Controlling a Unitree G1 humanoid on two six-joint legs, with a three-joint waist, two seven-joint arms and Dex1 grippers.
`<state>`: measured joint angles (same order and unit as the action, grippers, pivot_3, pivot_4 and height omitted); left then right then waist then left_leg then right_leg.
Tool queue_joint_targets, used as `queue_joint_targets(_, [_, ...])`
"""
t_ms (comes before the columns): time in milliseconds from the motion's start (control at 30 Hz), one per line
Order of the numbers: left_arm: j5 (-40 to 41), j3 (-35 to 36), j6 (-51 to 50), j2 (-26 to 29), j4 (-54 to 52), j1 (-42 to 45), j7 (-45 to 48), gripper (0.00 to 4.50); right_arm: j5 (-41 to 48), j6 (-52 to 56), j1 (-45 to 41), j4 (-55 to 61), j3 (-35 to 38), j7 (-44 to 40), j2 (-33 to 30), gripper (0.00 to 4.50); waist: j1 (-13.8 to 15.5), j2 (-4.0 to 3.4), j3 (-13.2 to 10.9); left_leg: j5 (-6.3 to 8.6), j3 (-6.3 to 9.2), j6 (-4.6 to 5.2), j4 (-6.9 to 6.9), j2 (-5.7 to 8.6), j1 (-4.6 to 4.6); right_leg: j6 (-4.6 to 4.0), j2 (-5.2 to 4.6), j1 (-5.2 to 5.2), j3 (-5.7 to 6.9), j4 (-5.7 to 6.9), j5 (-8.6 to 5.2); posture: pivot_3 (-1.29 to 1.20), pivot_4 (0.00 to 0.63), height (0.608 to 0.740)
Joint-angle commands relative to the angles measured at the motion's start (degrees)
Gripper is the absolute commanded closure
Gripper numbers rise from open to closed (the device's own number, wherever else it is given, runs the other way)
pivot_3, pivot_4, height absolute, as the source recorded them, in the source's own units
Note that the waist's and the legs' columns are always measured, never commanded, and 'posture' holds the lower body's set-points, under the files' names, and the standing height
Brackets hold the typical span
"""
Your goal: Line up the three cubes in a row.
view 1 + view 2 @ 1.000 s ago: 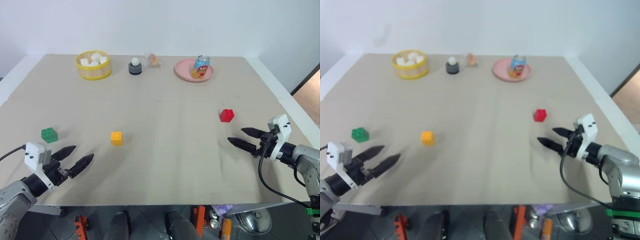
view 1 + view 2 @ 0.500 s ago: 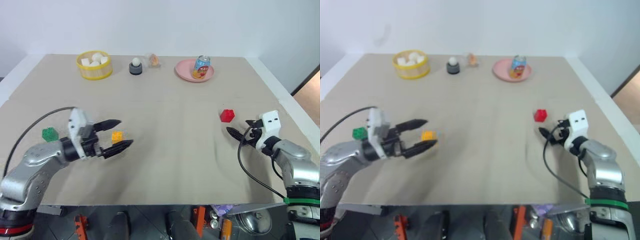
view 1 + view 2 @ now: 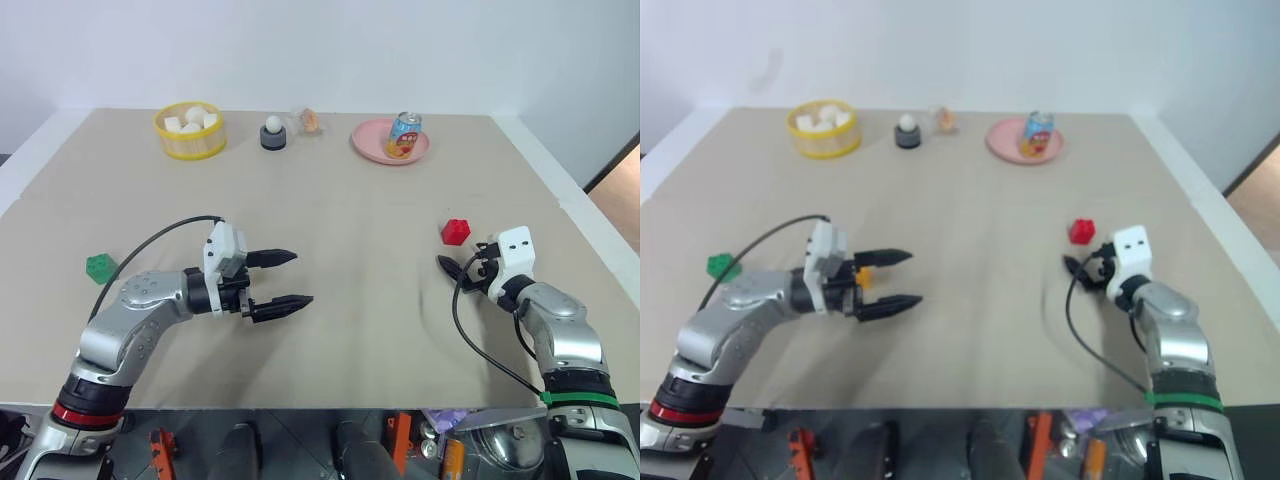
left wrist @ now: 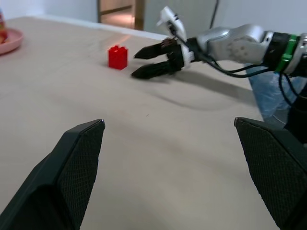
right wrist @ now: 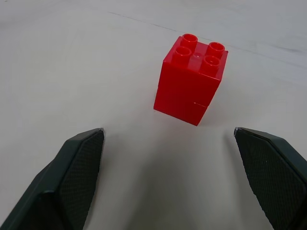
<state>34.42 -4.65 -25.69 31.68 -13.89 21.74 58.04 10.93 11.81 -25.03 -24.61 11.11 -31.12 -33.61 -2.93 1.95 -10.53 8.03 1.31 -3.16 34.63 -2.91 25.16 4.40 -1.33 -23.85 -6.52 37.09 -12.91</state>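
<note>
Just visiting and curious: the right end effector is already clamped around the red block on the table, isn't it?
Not quite. The right end effector is open and stops short of the red block, which stands free on the table ahead of its fingers. The right wrist view shows this.

Three small plastic building blocks with studded tops sit apart on a beige table (image 3: pixel 340 200). The red block (image 3: pixel 455 231) stands upright on the table's right half, four round studs on top, looking like two bricks stacked. The green block (image 3: pixel 100 267) rests upright near the table's left edge, well away from the red one. The yellow-orange block (image 3: pixel 864 272) lies between them, nearer the green one, toward the table's left half; just a small part of it is visible, so its pose cannot be told.
</note>
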Motion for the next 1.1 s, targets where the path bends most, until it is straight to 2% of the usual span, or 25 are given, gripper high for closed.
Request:
queue_joint_targets(33, [-0.7, -0.1, 1.6, -0.7, 0.3, 1.4, 1.0, 0.03, -1.0, -2.1, -2.6, -1.3, -0.2, 1.0, 0.4, 0.00, 0.0, 0.00, 0.0, -0.01, 0.00, 0.01, 0.00, 0.00, -0.01, 0.01, 0.00, 0.01, 0.00, 0.00, 0.01, 0.00, 0.150, 0.740])
queue_joint_targets(567, [-2.1, 1.0, 2.0, -2.4, -1.1, 0.4, -0.4, 0.03, -4.4, -9.7, -13.9, -18.6, -0.6, 6.0, 1.0, 0.00, -0.1, 0.00, 0.0, -0.03, 0.04, 0.04, -0.03, 0.02, 0.00, 0.05, 0.01, 0.04, -0.01, 0.00, -0.02, 0.00, 0.150, 0.740])
queue_joint_targets(1033, [-1.6, 2.8, 1.8, -1.1, -1.3, -0.4, -0.6, 0.03, -2.4, -7.9, -14.2, -19.2, 0.0, 4.5, 3.0, 0.00, -0.2, -0.01, 0.0, -0.03, 0.08, 0.05, -0.06, 0.03, -0.03, 0.04, 0.02, 0.06, -0.01, 0.00, -0.02, 0.00, 0.150, 0.740])
queue_joint_targets(1067, [-1.8, 2.8, 2.0, -1.2, -0.9, 0.0, -0.6, 0.01, -2.5, -7.9, -14.2, -19.2, -0.1, 4.6, 3.2, 0.25, -0.3, -0.01, 0.0, -0.03, 0.08, 0.04, -0.06, 0.03, -0.03, 0.04, 0.02, 0.06, -0.02, 0.00, -0.02, 0.00, 0.150, 0.740])
queue_joint_targets(1100, [-1.9, 2.7, 2.2, -1.2, -0.6, 0.2, -0.5, 0.00, -2.5, -8.0, -14.3, -19.2, -0.2, 4.6, 3.3, 0.77, -0.4, -0.01, 0.0, -0.03, 0.08, 0.04, -0.06, 0.03, -0.03, 0.05, 0.02, 0.07, -0.01, 0.00, -0.02, 0.00, 0.150, 0.740])
